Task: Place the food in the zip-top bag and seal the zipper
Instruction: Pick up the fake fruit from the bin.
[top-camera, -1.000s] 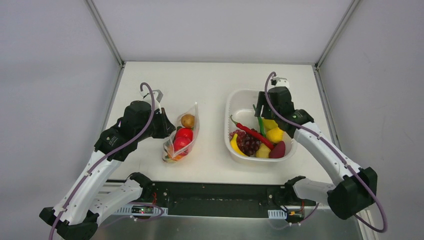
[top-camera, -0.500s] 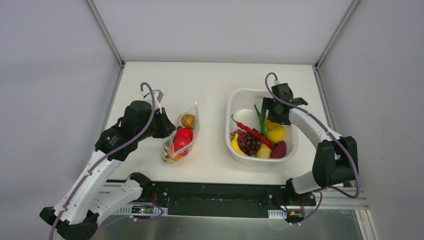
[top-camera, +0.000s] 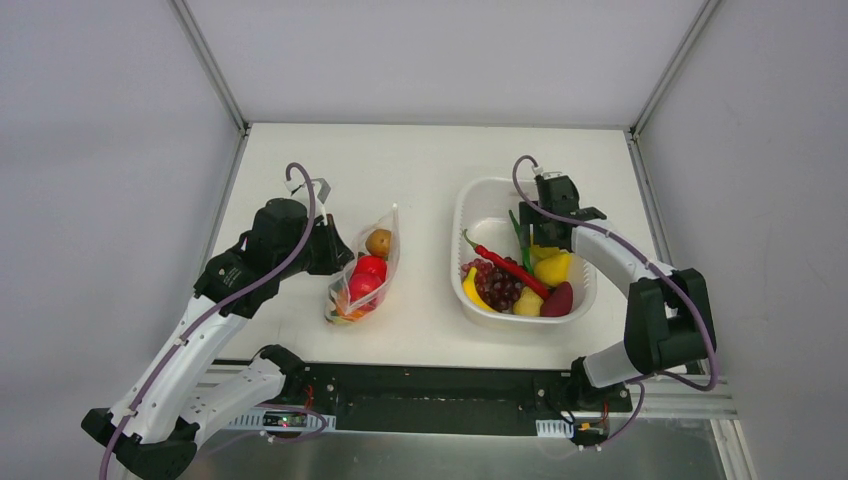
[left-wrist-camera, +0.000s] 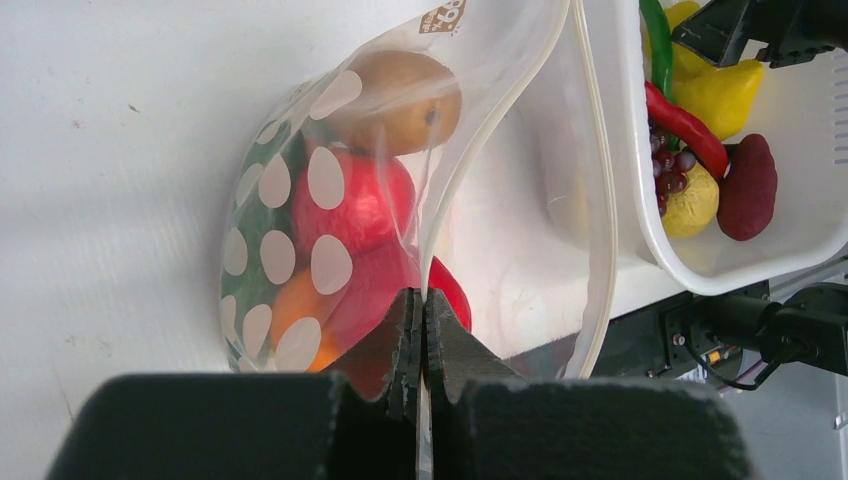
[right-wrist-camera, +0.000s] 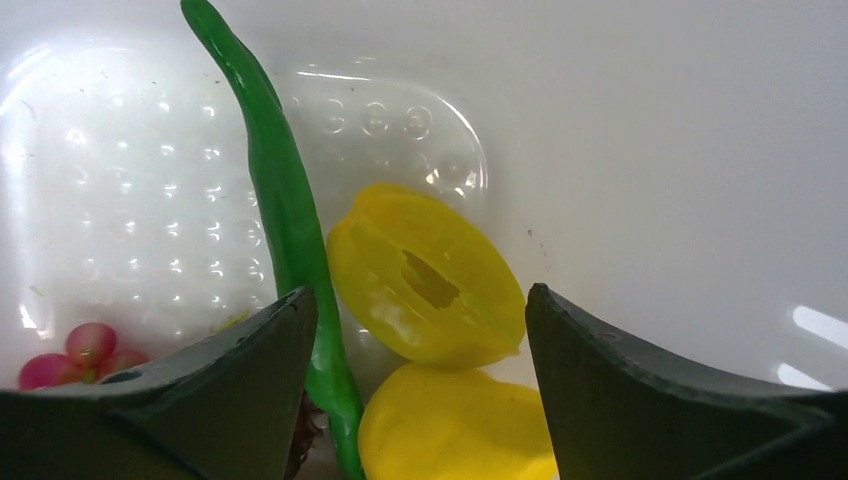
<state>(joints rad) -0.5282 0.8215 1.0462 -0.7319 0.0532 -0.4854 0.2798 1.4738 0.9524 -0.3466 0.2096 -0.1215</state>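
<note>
Viewed from my remote station: my left fingers (left-wrist-camera: 385, 352) are pinched tight on one lip of the zip-top bag (top-camera: 368, 272); the bag lies on the tabletop (top-camera: 420, 160) left of centre, its zipper (left-wrist-camera: 592, 200) gaping; food (top-camera: 367, 275) inside it is brown, red and orange; right of it, a white basket (top-camera: 456, 230) holds grapes (top-camera: 497, 288), a red chilli (top-camera: 505, 265) and a green chilli (right-wrist-camera: 280, 200); my right fingers (right-wrist-camera: 200, 385) hang wide apart and empty over a yellow fruit half (right-wrist-camera: 425, 280).
</note>
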